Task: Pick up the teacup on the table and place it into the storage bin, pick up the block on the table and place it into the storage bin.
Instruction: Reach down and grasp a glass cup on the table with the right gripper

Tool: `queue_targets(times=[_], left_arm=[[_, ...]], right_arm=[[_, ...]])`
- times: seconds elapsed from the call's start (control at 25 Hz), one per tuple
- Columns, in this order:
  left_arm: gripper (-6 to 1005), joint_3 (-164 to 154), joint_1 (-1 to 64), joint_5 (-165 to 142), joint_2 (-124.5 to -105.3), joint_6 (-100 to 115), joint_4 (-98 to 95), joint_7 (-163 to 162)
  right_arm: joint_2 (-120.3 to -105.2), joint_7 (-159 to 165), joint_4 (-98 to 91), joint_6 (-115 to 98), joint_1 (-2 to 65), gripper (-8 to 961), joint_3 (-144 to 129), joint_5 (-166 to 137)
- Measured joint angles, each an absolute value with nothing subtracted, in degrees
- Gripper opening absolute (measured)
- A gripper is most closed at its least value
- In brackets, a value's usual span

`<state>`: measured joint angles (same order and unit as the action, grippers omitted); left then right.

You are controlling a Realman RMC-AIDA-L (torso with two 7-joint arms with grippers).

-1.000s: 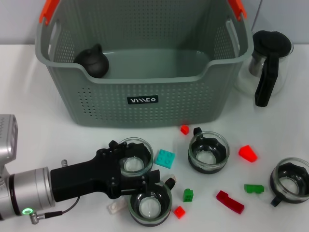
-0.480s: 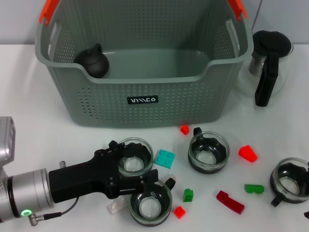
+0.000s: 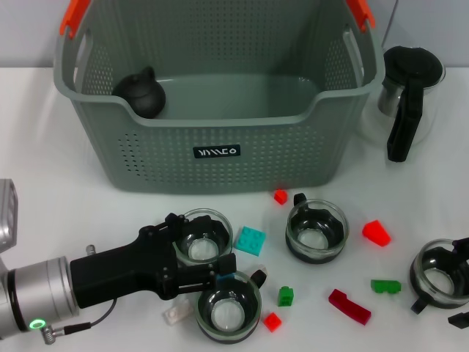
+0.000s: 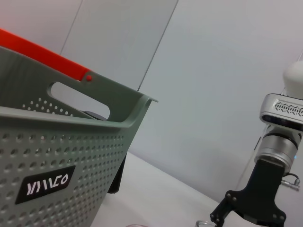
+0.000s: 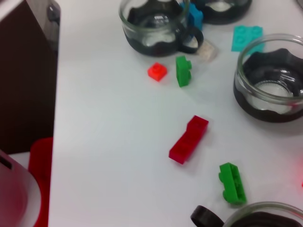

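Note:
Several glass teacups stand on the white table in front of the storage bin (image 3: 212,158). My left gripper (image 3: 198,243) lies low at the front left, open, with one finger on each side of a teacup (image 3: 204,236). A second teacup (image 3: 229,312) sits just in front of it. My right gripper (image 3: 462,282) shows only as black fingertips at the right edge, open on either side of another teacup (image 3: 442,273). Blocks lie scattered about: cyan (image 3: 250,240), a red wedge (image 3: 376,232), green (image 3: 385,286) and a long dark red one (image 3: 349,305) (image 5: 188,139).
A black rounded object (image 3: 141,94) lies in the bin's left corner. A glass teapot with a black handle (image 3: 407,95) stands right of the bin. A fourth teacup (image 3: 316,231) sits mid-table. Small red (image 3: 280,196) and green (image 3: 286,295) blocks lie nearby.
My left arm has drawn slightly back to the left, and its teacup has stayed put. The right gripper's fingertips have come into view at the right edge around the far-right teacup.

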<state>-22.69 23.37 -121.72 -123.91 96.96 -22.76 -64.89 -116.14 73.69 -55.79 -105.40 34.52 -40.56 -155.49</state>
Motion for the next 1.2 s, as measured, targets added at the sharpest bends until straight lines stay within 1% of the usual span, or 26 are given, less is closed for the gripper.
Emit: queue_targets(times=[0.12,0.24,0.84,1.04,1.2], left_arm=[[901,-22.7,23.3,-121.7,-123.93,96.9,-22.8,-64.8],[900,-22.5,23.3,-121.7,-123.98,96.9,-22.6,-64.8],[897,-20.4,23.2,-121.7,-124.01,96.2,-21.6,-64.6],[896,-19.7,23.2,-121.7,-124.01,96.1,-21.5,-64.5],[895,-19.7,23.2,-121.7,-124.01,96.1,-21.5,-64.5]], right_arm=[[-117.41,73.6,-57.6,-105.2,34.6,945,-40.8,-157.5],[-118.01,73.6,-57.9,-105.1,35.0,935,-41.9,-158.7],[-118.83,73.9,-59.7,-102.8,35.4,786,-48.4,-159.0],[-119.04,73.9,-59.9,-102.3,35.3,774,-49.8,-159.1],[-119.75,74.0,-61.0,-102.3,35.1,764,-50.4,-159.8]])
